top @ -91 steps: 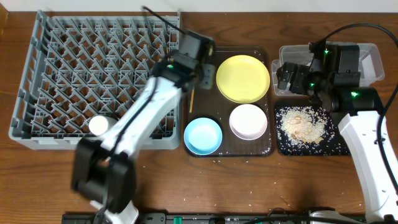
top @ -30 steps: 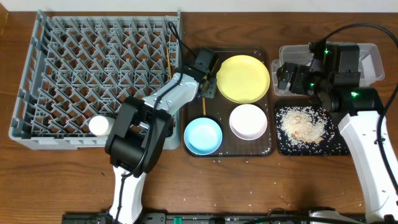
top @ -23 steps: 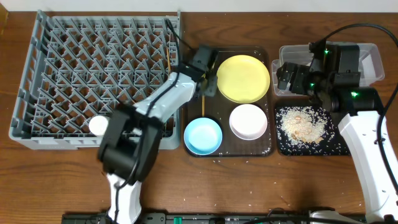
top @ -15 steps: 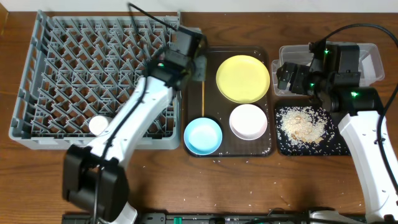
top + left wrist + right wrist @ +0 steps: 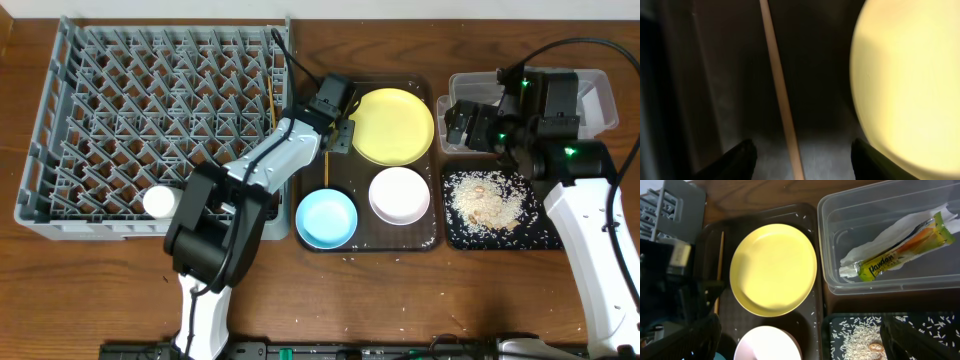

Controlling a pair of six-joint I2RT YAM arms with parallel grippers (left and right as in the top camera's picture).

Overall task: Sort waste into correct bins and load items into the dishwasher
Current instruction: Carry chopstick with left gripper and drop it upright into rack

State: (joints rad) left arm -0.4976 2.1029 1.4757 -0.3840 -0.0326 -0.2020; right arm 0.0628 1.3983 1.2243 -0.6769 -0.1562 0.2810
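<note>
My left gripper [image 5: 337, 115] hovers low over the left side of the brown tray [image 5: 358, 176], next to the yellow plate [image 5: 391, 126]. In the left wrist view the gripper [image 5: 802, 160] is open, and a thin wooden chopstick [image 5: 780, 95] lies on the tray between its fingertips [image 5: 742, 156], untouched. The chopstick [image 5: 327, 168] runs toward the light blue bowl [image 5: 327, 218]. Another chopstick [image 5: 274, 100] lies in the grey dish rack [image 5: 45, 140], which also holds a white cup [image 5: 158, 201]. My right gripper [image 5: 805, 347] stands open above the clear tub's left side, holding nothing.
A white bowl [image 5: 399, 195] sits on the brown tray. The clear tub [image 5: 840, 210] holds a white napkin [image 5: 875, 242] and a green-and-yellow wrapper [image 5: 900, 255]. The black tray [image 5: 535, 232] carries a heap of rice [image 5: 487, 200]. Stray grains dot the brown tray.
Half a second ago my left gripper was higher over the brown tray's left side; now it is down beside the plate, jaws wider. The right arm has not moved.
</note>
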